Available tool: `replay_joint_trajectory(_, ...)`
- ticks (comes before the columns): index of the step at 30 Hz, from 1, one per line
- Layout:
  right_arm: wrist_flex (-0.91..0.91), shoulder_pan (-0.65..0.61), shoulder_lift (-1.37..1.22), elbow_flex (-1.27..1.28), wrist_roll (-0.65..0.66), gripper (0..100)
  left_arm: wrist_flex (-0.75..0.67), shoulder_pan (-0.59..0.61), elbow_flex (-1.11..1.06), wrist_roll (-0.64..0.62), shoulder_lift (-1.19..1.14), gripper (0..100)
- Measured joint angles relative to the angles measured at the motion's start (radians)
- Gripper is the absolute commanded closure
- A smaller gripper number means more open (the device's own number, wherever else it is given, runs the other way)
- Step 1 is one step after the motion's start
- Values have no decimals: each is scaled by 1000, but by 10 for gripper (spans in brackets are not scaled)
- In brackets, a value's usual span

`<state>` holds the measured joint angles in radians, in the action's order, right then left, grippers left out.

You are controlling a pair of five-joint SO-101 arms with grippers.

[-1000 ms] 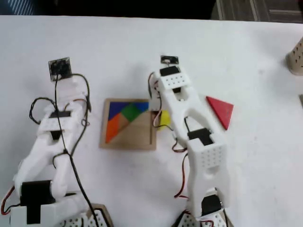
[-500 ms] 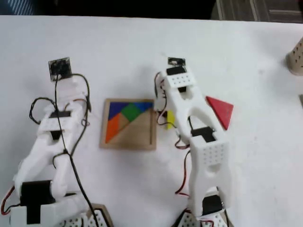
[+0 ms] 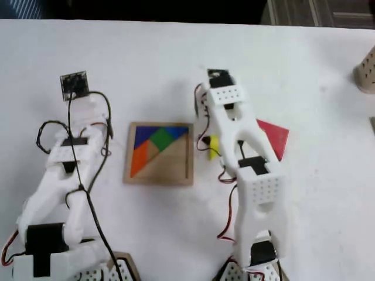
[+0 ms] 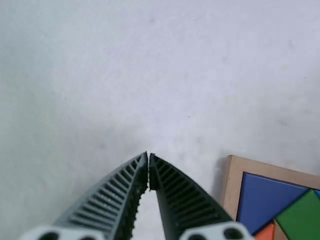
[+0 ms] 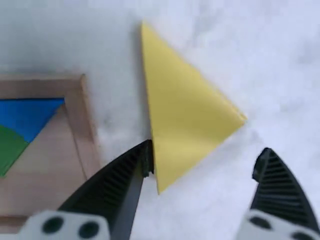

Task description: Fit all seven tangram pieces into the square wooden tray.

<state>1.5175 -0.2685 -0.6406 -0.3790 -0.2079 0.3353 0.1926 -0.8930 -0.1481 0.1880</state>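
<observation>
The square wooden tray (image 3: 158, 175) lies mid-table holding blue, green and orange pieces in its far-left part. A yellow triangle (image 3: 214, 146) lies on the table just right of the tray, mostly under the right arm. In the right wrist view the yellow triangle (image 5: 182, 110) sits between the fingers of my open right gripper (image 5: 205, 160), one fingertip (image 5: 145, 152) touching its edge beside the tray wall (image 5: 85, 125). A red triangle (image 3: 275, 136) lies right of that arm. My left gripper (image 4: 149, 159) is shut on nothing, over bare table left of the tray corner (image 4: 232, 175).
A tan pegged object (image 3: 367, 73) stands at the table's right edge. The left arm (image 3: 64, 170) rests left of the tray. Loose wires hang beside both arms. Open white table stretches beyond the tray toward the far edge.
The right arm has shifted to the right and slightly away from the tray, and the yellow triangle has moved right with it. The left arm has stayed still.
</observation>
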Motion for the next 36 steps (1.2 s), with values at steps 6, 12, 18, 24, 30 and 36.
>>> replay_joint_trajectory(6, -5, 8, -75, -89, 6, 683, 0, 0, 0, 0, 0, 975)
replay_joint_trajectory(12, 37, 8, -206, -222, 8, 708, 0, 0, 0, 0, 0, 976)
replay_joint_trajectory(18, 117, 11, -288, -370, 9, 757, 0, 0, 0, 0, 0, 976)
replay_joint_trajectory(24, 149, 12, -315, -416, 6, 759, 0, 0, 0, 0, 0, 976)
replay_joint_trajectory(30, 149, 12, -315, -419, 6, 827, 0, 0, 0, 0, 0, 976)
replay_joint_trajectory(36, 169, 43, -315, -423, 6, 876, 0, 0, 0, 0, 0, 976)
